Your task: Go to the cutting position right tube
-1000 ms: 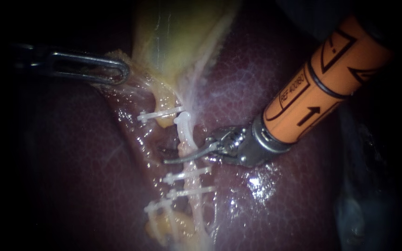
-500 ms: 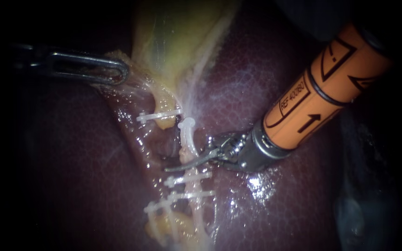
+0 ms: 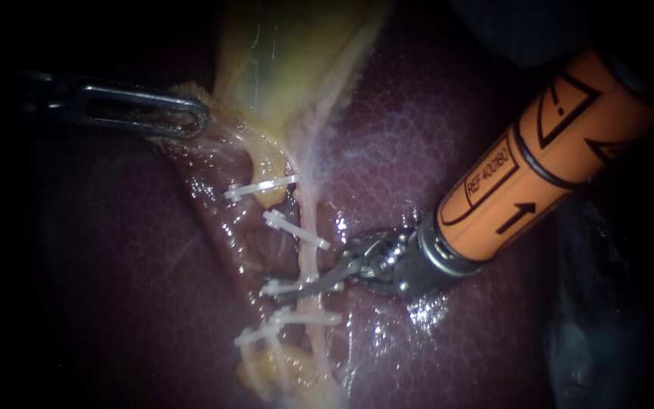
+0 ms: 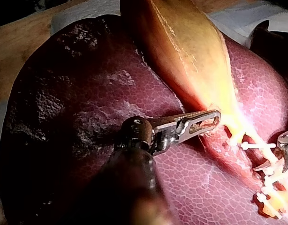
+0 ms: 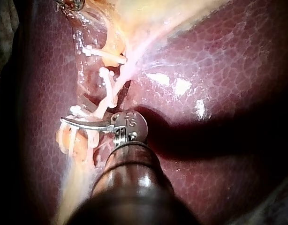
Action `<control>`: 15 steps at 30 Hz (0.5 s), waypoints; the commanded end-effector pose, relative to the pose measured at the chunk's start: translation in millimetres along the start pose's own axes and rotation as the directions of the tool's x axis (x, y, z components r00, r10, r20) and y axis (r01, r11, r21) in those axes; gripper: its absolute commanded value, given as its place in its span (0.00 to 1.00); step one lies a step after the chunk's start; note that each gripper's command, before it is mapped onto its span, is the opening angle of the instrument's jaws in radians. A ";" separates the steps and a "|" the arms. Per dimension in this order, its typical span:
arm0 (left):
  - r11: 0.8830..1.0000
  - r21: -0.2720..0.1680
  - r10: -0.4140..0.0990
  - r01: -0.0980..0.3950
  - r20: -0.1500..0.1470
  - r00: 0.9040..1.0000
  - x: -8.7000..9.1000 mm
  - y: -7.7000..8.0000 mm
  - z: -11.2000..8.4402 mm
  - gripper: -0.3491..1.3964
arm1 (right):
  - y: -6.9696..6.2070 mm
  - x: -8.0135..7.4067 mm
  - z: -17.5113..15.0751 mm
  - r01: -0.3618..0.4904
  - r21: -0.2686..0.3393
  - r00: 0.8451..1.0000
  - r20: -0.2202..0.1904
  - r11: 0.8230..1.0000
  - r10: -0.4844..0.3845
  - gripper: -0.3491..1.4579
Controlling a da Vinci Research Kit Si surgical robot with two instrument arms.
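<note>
Right tool (open or closed: cannot tell): dropped along the right tube to a clip; cutting spot probably just above.

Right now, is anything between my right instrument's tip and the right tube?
Nothing visible stands between them. The right instrument lies with its tip across the right tube, close beside a white clip.

right instrument tip | across clipped tube | liver beneath
</note>
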 end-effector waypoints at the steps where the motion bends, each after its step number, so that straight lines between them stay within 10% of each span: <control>1: 1.000 0.001 -0.001 0.001 0.000 1.000 -0.1 0.0 -0.1 0.00 | 0.0 0.4 0.0 0.020 -0.004 1.000 -0.010 1.000 -0.020 0.90; 15: 1.000 0.000 -0.001 0.001 0.000 1.000 -0.2 -0.1 -0.1 0.00 | 0.3 2.2 2.3 0.115 0.083 0.983 -0.153 0.990 -0.101 0.93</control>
